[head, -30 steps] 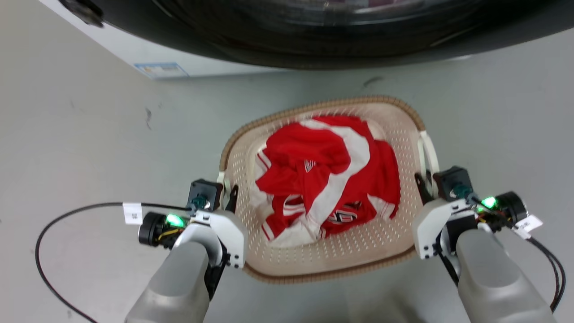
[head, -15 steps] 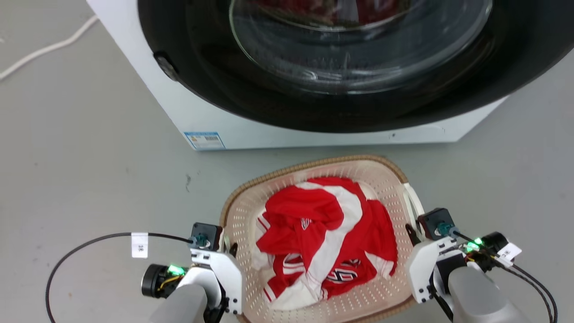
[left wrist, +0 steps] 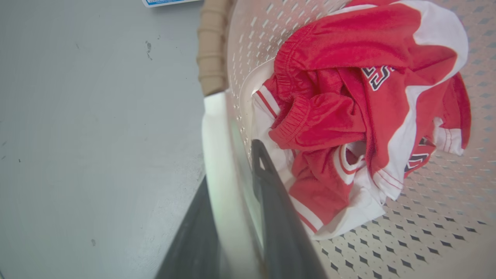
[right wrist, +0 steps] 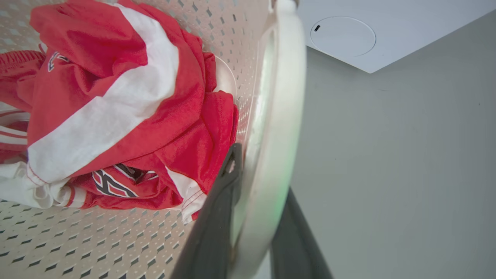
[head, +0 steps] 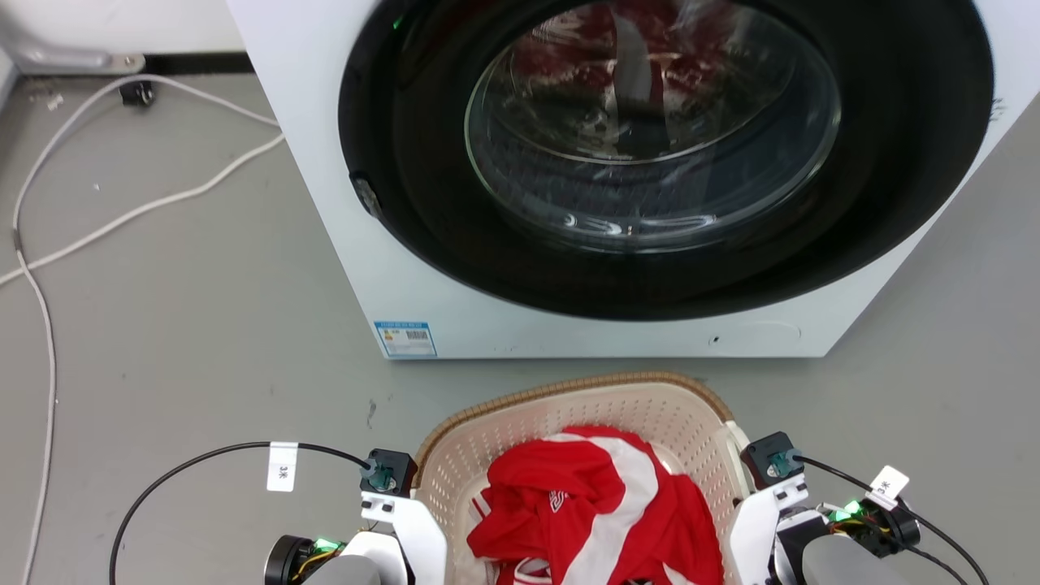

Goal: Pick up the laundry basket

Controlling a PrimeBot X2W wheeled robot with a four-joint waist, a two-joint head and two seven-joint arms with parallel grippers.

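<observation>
The laundry basket (head: 569, 388), cream with a brown woven-look rim, sits at the bottom centre of the head view between my two arms, with red and white clothes (head: 585, 520) in it. My left gripper (left wrist: 232, 166) is shut on the basket's white left handle (left wrist: 215, 128), one dark finger inside the wall and one outside. On the other side my right gripper (right wrist: 261, 172) is shut on the white right handle (right wrist: 281, 97) in the same way. In the head view the left gripper (head: 416, 487) and right gripper (head: 741, 475) flank the basket's sides.
A white front-loading washer (head: 325, 203) with a round dark glass door (head: 650, 130) stands just beyond the basket. White cables (head: 122, 213) trail across the grey floor at the far left. A black cable (head: 187, 459) loops out from my left wrist.
The head camera has tilted up, so the washer door has come into view while basket and grippers slid to the bottom edge. Both grippers stay shut on the handles.
</observation>
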